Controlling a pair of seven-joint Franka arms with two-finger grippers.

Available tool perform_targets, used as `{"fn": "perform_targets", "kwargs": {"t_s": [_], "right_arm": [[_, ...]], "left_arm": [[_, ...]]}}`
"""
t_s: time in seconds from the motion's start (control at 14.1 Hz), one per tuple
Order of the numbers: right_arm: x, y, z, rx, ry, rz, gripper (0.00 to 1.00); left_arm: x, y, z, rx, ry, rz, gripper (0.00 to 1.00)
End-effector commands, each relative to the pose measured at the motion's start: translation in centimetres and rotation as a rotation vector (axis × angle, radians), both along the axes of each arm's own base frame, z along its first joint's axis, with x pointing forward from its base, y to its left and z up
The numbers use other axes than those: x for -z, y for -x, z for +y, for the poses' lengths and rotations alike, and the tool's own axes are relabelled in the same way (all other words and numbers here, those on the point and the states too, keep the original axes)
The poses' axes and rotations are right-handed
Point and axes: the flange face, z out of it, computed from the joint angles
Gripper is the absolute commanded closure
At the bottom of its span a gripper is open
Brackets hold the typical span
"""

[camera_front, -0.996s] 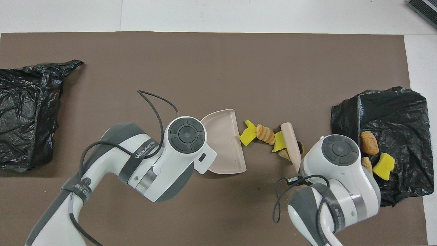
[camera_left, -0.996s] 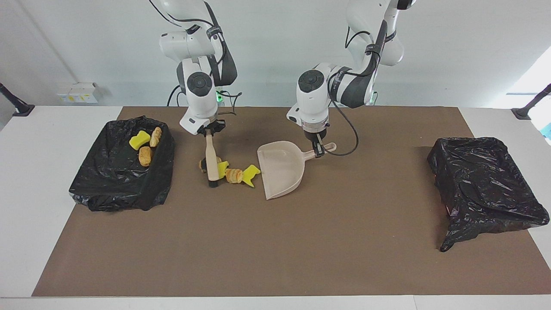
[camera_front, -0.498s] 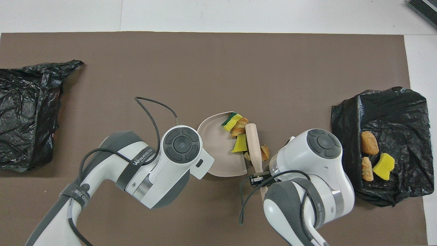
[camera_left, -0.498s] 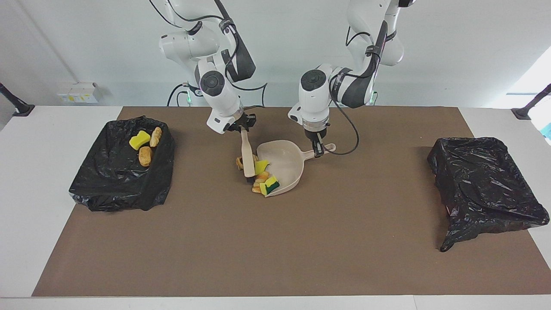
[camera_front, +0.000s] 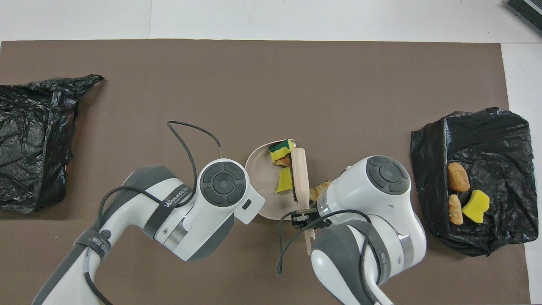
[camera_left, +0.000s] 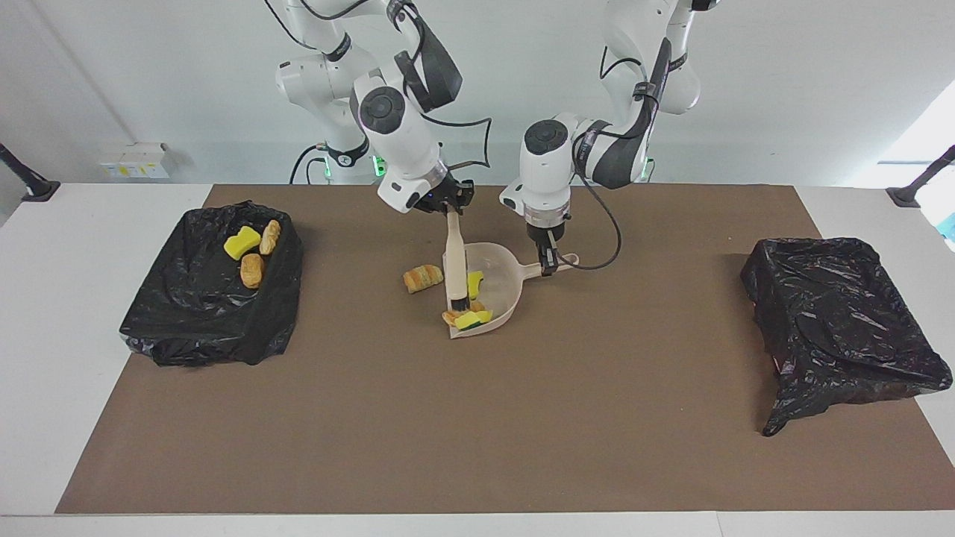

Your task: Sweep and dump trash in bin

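Where white walls rise, a brown mat [camera_left: 477,418] covers the white table [camera_left: 45,298].

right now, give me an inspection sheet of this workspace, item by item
surface: brown mat over a white table.
job's things: dustpan on the mat, holding yellow and tan scraps; one bread scrap lies on the mat beside its mouth, toward the right arm's end; brush stands with its bristles in the pan; bin at the right arm's end holds three scraps.
clutter: second black-bagged bin at the left arm's end, no scraps seen in it.
grippers: right gripper shut on the brush; left gripper shut on the dustpan's handle.
cables: black cable loops from the left wrist.
surroundings: white wall, small white box.
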Motion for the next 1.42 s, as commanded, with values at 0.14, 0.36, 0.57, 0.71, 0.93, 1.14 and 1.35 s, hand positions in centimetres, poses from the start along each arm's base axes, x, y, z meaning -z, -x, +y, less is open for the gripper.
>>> {"fn": "perform_targets", "kwargs": {"t_s": [0.14, 0.36, 0.57, 0.71, 0.93, 1.14, 1.35], "right_arm": [[-1.9, 2.2, -9.6, -0.13, 0.233, -0.011, 1.0], [3.7, 5.5, -10.7, -0.191, 0.346, 0.054, 1.0], [7.5, 6.7, -10.3, -0.2, 0.358, 0.092, 1.0], [9.4, 6.7, -8.7, -0.202, 0.343, 0.086, 1.0], [11.7, 6.6, -5.5, -0.165, 0.242, 0.093, 1.0], [11.6, 5.9, -3.1, -0.123, 0.133, 0.078, 1.0], [10.5, 4.4, 0.0, -0.035, -0.01, 0.09, 1.0]], "left_arm": [[-0.1, 1.2, 0.4, 0.02, -0.009, 0.003, 1.0], [0.0, 1.4, 0.5, 0.022, -0.019, 0.013, 1.0], [0.0, 1.7, 0.3, 0.028, -0.022, 0.016, 1.0], [0.0, 1.9, 0.5, 0.031, -0.022, 0.017, 1.0], [0.2, 2.4, 0.8, 0.036, -0.023, 0.021, 1.0], [0.4, 2.5, 0.9, 0.038, -0.024, 0.022, 1.0], [0.3, 2.4, 0.9, 0.042, -0.02, 0.018, 1.0]]}}
